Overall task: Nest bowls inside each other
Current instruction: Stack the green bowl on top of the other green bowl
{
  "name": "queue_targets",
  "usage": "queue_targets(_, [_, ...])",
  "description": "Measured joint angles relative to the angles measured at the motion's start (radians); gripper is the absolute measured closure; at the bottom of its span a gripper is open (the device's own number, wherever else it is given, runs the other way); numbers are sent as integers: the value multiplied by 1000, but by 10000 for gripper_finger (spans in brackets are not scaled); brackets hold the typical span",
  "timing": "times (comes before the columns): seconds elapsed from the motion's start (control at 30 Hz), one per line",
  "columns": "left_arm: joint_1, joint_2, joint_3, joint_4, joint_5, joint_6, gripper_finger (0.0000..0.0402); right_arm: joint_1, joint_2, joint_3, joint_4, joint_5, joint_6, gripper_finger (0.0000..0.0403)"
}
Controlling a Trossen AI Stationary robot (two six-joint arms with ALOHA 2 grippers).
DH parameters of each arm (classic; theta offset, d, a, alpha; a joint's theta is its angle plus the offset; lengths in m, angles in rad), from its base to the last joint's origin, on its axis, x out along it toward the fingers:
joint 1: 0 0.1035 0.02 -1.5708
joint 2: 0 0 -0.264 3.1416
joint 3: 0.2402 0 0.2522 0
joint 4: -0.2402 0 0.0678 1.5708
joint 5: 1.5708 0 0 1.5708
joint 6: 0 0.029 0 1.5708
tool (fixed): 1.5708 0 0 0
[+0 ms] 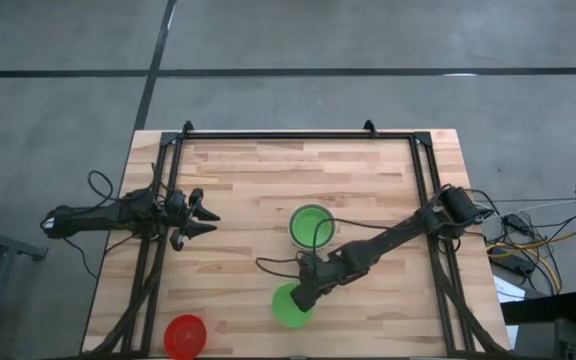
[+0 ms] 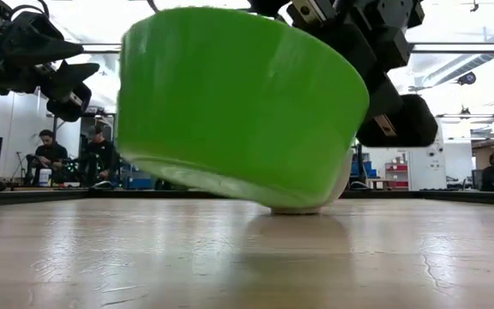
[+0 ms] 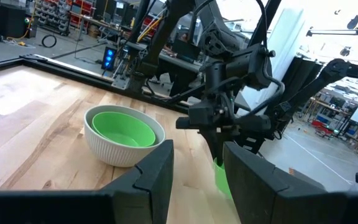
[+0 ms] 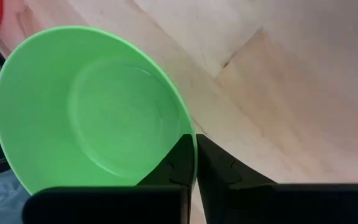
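Near the front of the wooden worktop (image 1: 248, 190), the right claw (image 1: 302, 297) pinches a round green plastic bowl's (image 1: 290, 306) rim, one green bowl (image 1: 311, 224) already sits inside the white bowl (image 3: 114, 152), the red bowl (image 1: 184, 335) waits, and the left claw (image 1: 205, 222) hangs partly open and empty.

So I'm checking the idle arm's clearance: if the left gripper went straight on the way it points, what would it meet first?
Probably the right arm's wrist, above the green bowl it grips. The white bowl sits off to the side; depth is unclear.
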Motion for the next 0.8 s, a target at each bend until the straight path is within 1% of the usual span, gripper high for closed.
queue_targets(0.23, [0, 0, 0, 0, 0, 0, 257, -5, -75, 1, -87, 81, -18, 394])
queue_targets(0.5, [0, 0, 0, -1, 0, 0, 257, -27, -149, 1, -183, 124, -51, 394])
queue_targets(0.8, [0, 1, 0, -1, 0, 0, 257, -49, -249, 1, -274, 209, -113, 394])
